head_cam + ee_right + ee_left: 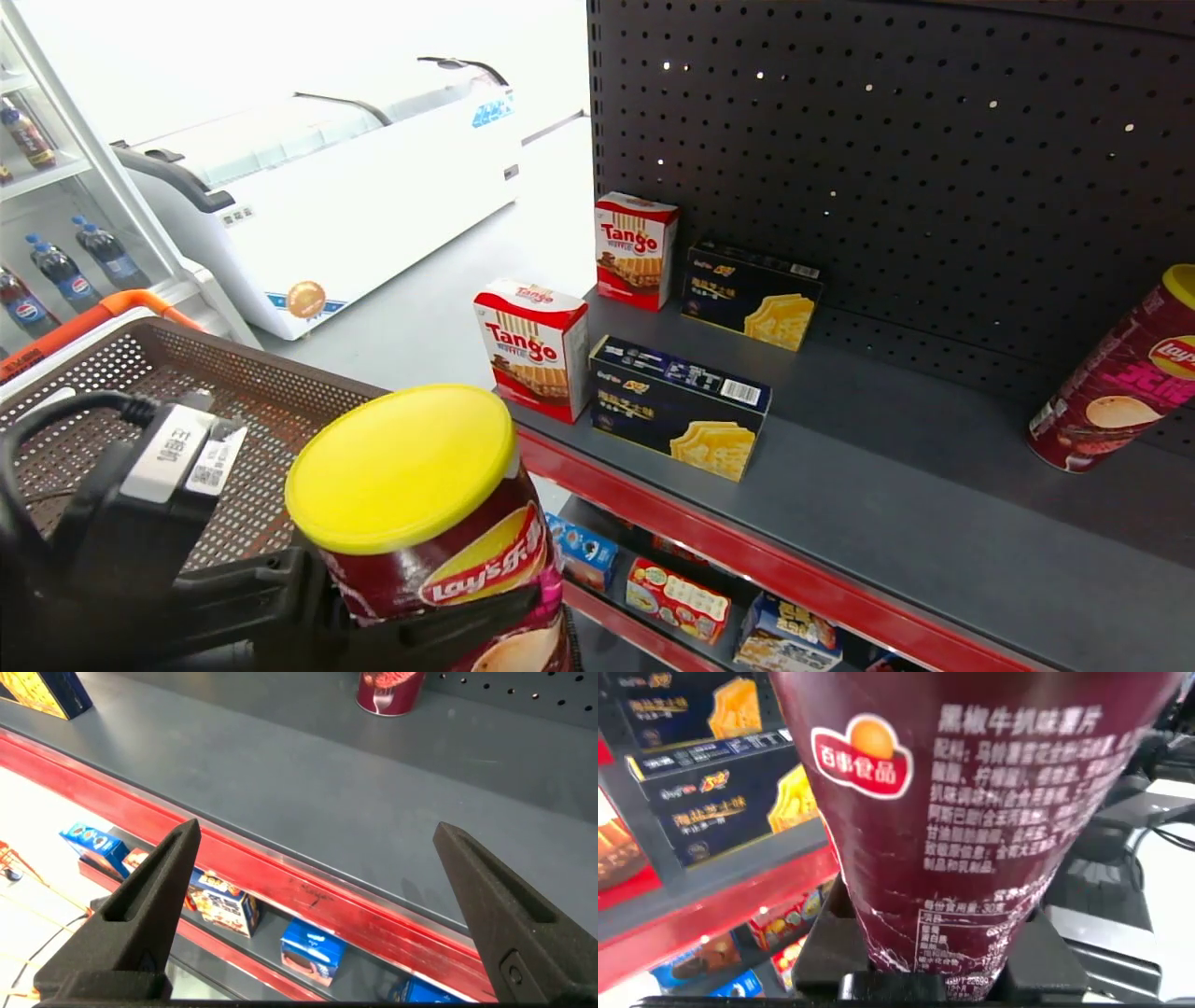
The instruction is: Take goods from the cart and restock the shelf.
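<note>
My left gripper (411, 607) is shut on a dark red chip can (439, 532) with a yellow lid, held upright at the lower left, between the brown perforated cart basket (187, 373) and the shelf's red front edge (747, 560). The can's printed wall (971, 812) rises from between the black fingers (831, 952) in the left wrist view. A second can of the same kind (1116, 383) stands on the grey shelf board (934, 495) at the far right and appears as the can (388, 691). My right gripper (327, 905) is open above the shelf's front edge, nothing between its fingers.
Two red-and-white wafer boxes (532, 347) (635, 248) and two dark blue biscuit boxes (680, 406) (752, 295) stand on the shelf's left part. A black pegboard (887, 140) backs the shelf. Snack boxes (677, 597) fill the lower shelf. A white chest freezer (327, 196) stands behind the cart.
</note>
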Robot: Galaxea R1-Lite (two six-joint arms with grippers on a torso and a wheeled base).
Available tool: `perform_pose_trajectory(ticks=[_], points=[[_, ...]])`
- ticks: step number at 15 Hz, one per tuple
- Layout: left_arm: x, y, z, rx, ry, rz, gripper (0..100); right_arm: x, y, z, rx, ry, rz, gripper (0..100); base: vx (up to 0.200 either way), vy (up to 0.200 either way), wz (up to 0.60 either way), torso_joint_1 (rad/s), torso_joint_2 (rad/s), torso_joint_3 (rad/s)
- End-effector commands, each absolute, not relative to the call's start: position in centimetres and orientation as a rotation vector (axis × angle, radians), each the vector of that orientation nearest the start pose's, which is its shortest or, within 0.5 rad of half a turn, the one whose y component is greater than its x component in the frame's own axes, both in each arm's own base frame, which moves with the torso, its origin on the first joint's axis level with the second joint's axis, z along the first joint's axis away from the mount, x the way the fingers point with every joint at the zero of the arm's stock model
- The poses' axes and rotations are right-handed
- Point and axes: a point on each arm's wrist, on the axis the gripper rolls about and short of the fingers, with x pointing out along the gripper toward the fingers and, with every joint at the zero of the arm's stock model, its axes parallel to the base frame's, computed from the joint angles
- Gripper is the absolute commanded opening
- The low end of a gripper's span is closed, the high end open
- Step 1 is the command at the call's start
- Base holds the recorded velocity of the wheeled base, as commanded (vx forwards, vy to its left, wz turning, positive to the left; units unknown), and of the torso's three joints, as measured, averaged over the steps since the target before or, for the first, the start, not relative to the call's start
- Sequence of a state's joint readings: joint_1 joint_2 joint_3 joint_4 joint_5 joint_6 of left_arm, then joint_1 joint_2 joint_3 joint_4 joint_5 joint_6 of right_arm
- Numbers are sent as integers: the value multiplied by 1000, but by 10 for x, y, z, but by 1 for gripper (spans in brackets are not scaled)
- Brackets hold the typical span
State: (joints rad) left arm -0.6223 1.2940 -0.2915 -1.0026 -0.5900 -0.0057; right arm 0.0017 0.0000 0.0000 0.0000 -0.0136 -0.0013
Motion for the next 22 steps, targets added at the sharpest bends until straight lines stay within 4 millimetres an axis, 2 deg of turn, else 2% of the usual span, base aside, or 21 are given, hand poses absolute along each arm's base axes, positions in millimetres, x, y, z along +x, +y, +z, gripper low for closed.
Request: perform_pose_trajectory(ticks=[1, 9, 22], points=[[121, -108, 187, -6, -8, -1239, 0, -23, 0, 75, -2, 0, -12, 100, 0, 0, 0, 0, 0, 0], [124, -107, 190, -4, -5, -1226, 0, -23, 0, 75, -2, 0, -11, 100, 0, 0, 0, 0, 0, 0], [131, -110, 198, -5, -27, -1207, 0, -23, 0, 75, -2, 0, -11, 100, 0, 0, -600, 1, 3, 2]])
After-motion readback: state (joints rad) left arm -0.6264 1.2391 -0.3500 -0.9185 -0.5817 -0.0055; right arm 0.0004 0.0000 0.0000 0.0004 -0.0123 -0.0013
